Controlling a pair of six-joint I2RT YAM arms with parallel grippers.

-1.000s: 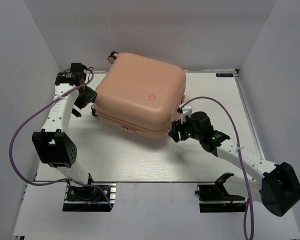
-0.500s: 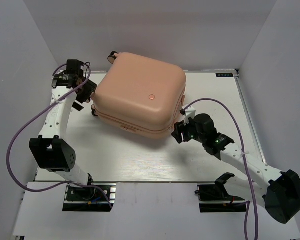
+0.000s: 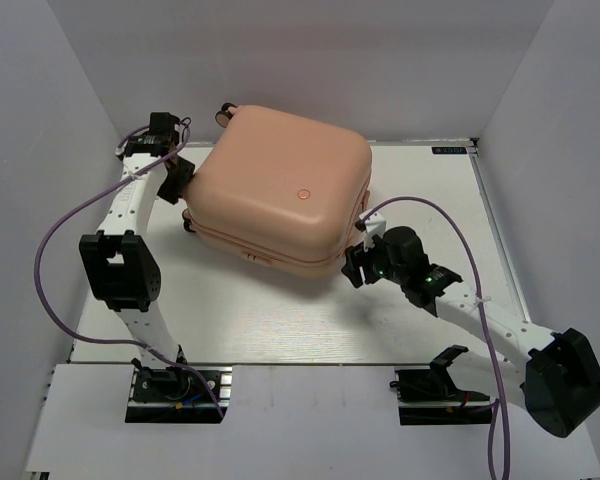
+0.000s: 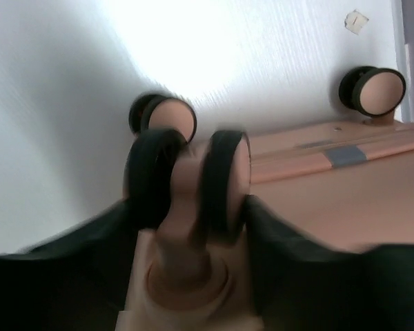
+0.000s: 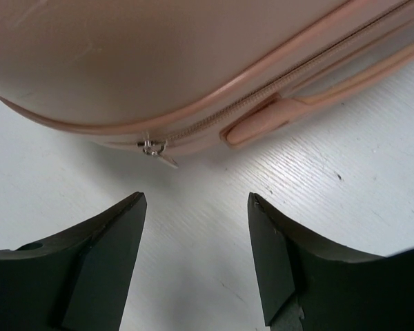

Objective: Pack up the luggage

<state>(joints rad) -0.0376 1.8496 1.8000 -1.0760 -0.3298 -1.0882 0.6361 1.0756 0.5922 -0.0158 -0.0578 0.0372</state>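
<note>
The luggage (image 3: pixel 280 190) lies flat and zipped shut in the middle of the table (image 3: pixel 280 320). Its long axis runs from the wheel end at the far left to the near-right corner. No clothes show in any view.

The coming move turns on the zip pull (image 5: pixel 154 149). It hangs from the seam at the near-right corner, just ahead of the right claw (image 5: pixel 196 262) and a little left of the gap's centre line. The claw is partly open and holds nothing. Its fingers (image 5: pixel 96 269) sit low over the table, apart from the shell. The zip (image 5: pixel 283 83) runs across the claw's line of reach, climbing to the right, so the pull has to be dragged sideways along the seam, not towards the arm. The right arm is by far the nearer to it. To take it, the claw likely needs a short reach forward and a slight shift left before closing.

The left claw (image 4: pixel 190 201) is at the opposite end. Its fingers straddle a twin wheel (image 4: pixel 221 179), one just beside each outer face. That view is blurred, so I cannot tell whether they pinch the wheel or only flank it. From there it could brace the case against the drag on the zip.
</note>
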